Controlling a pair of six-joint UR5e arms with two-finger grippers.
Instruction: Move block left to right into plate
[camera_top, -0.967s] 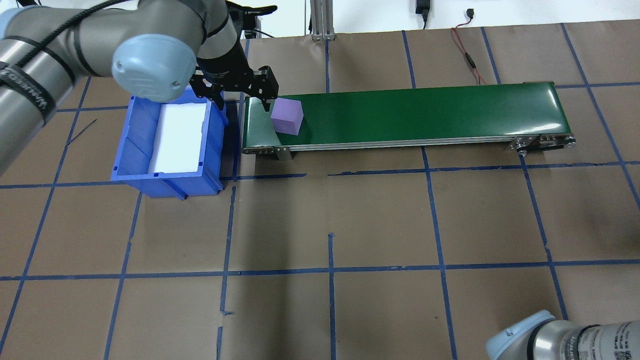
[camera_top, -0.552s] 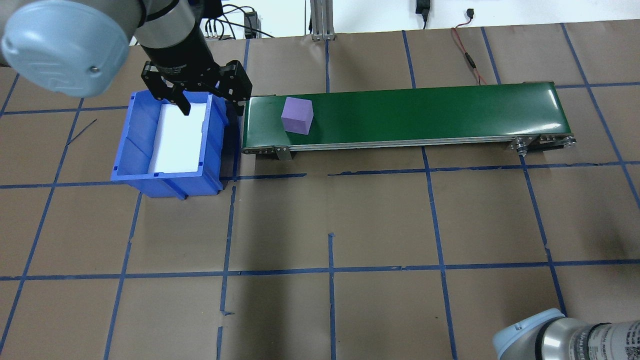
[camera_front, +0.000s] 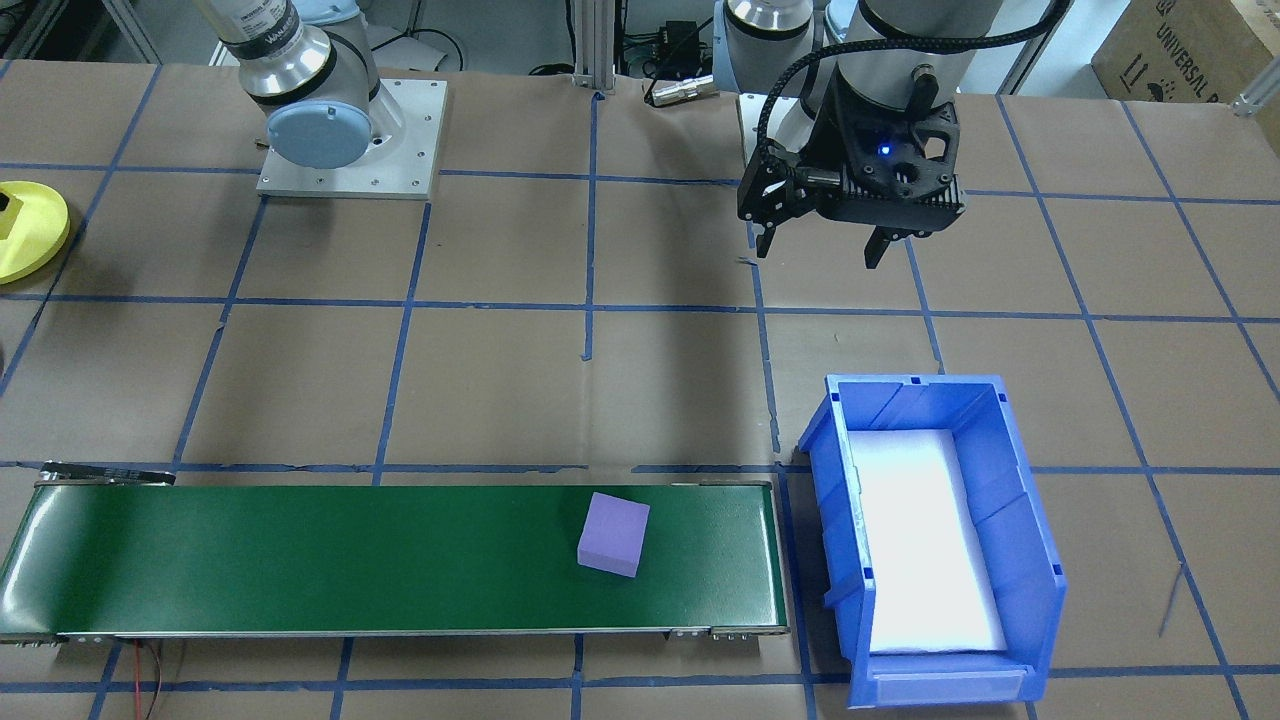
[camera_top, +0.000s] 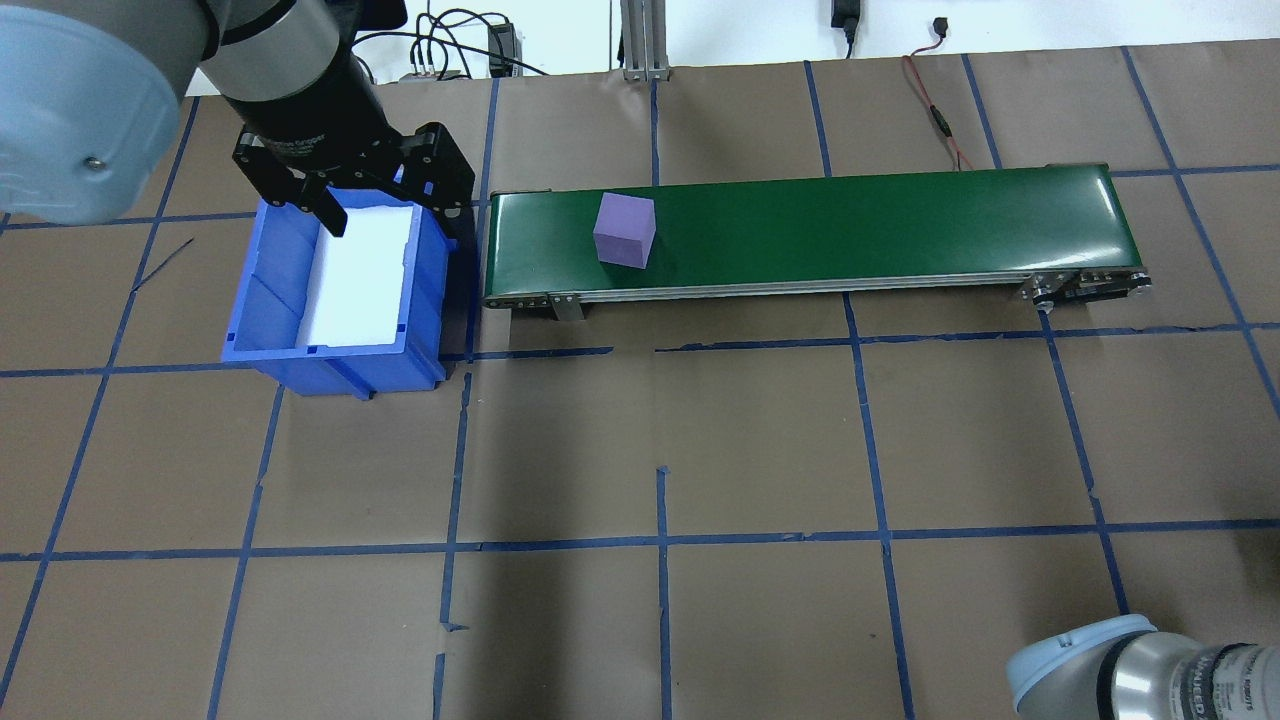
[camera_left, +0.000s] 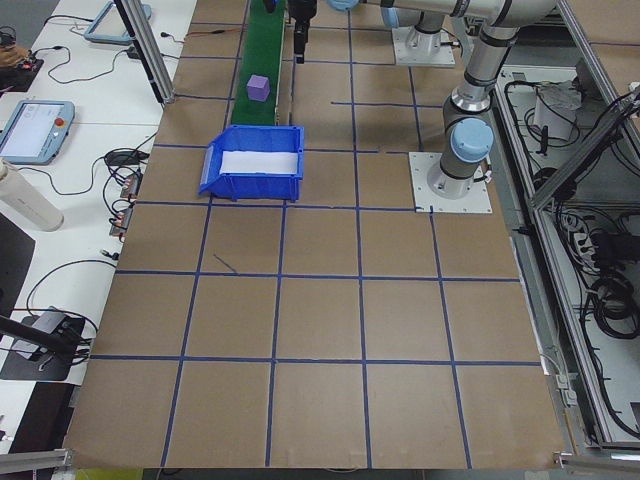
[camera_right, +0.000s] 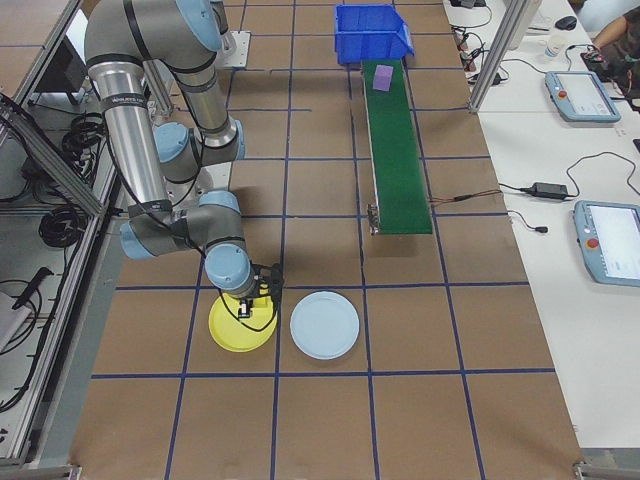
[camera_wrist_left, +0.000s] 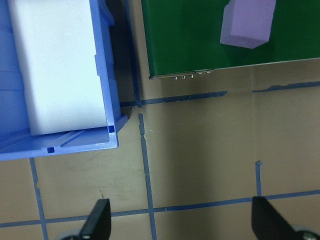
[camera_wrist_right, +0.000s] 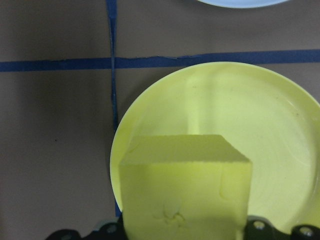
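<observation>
Your left gripper (camera_top: 388, 205) hangs over the table beside the blue plastic bin (camera_top: 262, 300), jaws spread wide, holding nothing. The purple foam cube (camera_top: 624, 230) sits alone on the green conveyor belt (camera_top: 850, 230), near its bin end. Your right gripper (camera_right: 256, 299) grips a yellow foam block (camera_wrist_right: 185, 187) directly above the round yellow plastic plate (camera_wrist_right: 270, 145). A pale blue round plate (camera_right: 324, 325) lies beside it.

A blue bin (camera_top: 335, 290) with a white liner sits at nine o'clock of the green conveyor belt (camera_top: 850, 225). A pale blue plate (camera_right: 324, 325) lies on the counter (camera_top: 660, 450).
</observation>
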